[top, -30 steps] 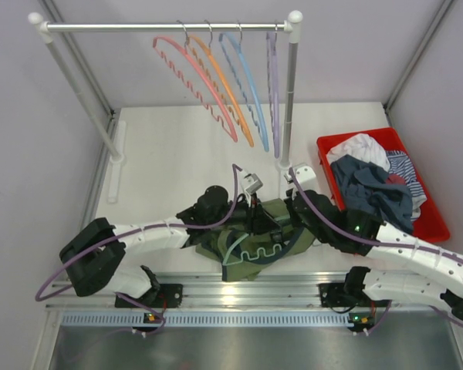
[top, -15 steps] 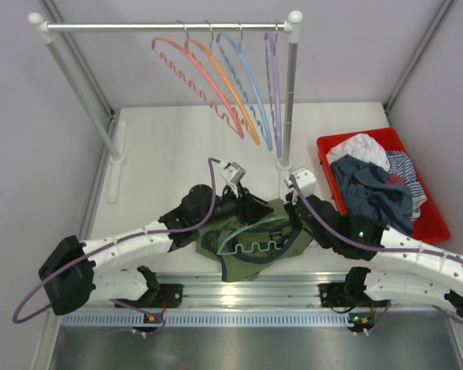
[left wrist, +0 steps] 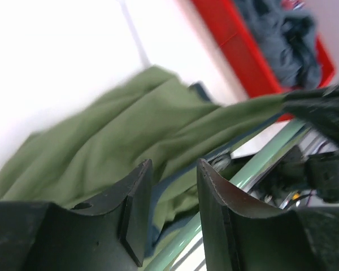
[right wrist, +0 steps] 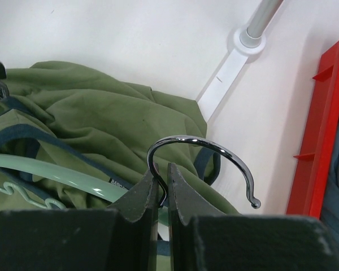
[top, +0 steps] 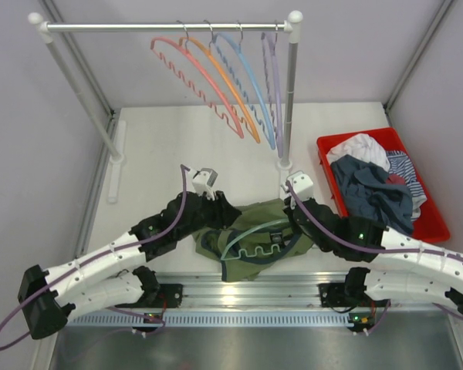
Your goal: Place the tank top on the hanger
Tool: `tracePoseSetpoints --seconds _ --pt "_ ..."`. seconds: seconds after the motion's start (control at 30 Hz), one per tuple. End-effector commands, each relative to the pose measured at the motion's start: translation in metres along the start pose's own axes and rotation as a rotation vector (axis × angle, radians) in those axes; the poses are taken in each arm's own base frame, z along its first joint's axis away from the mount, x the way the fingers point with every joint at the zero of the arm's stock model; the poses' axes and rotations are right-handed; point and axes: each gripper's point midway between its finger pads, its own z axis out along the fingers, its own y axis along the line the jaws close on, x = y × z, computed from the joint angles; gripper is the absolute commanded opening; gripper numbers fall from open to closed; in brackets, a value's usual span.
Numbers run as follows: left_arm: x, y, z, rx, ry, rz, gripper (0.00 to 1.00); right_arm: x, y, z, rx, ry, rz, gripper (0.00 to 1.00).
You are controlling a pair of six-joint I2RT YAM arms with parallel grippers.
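The left arm stretches low from the near left corner toward the middle of the surface. Its tool (left wrist: 173, 167) is spread a little, nothing between the fingers, at the left side of the tank top (top: 239, 267). The right arm comes in from the near right corner, its tool (right wrist: 161, 169) pinching the metal hook of the hanger (right wrist: 56, 173). The tank top lies crumpled by the near edge of the surface (top: 162, 139). Cloth covers part of the hanger's arm. The hanger's long axis runs left to right, hook toward the right edge.
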Motion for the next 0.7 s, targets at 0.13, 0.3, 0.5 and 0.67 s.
tracePoseSetpoints --seconds 0.13,0.3,0.5,0.67 --pt "0.043 0.025 -0.026 -0.13 0.223 -0.014 0.42 -0.036 -0.002 -0.015 0.01 -0.093 0.044 0.0" --pt "0.046 0.028 -0.036 -0.171 0.261 0.018 0.45 -0.037 -0.003 -0.015 0.015 -0.093 0.048 0.0" --pt "0.061 0.019 -0.033 -0.157 0.325 0.063 0.52 -0.036 -0.004 -0.016 0.018 -0.094 0.046 0.0" --pt "0.073 0.022 -0.027 -0.192 0.361 0.088 0.52 -0.037 -0.004 -0.017 0.016 -0.097 0.049 0.0"
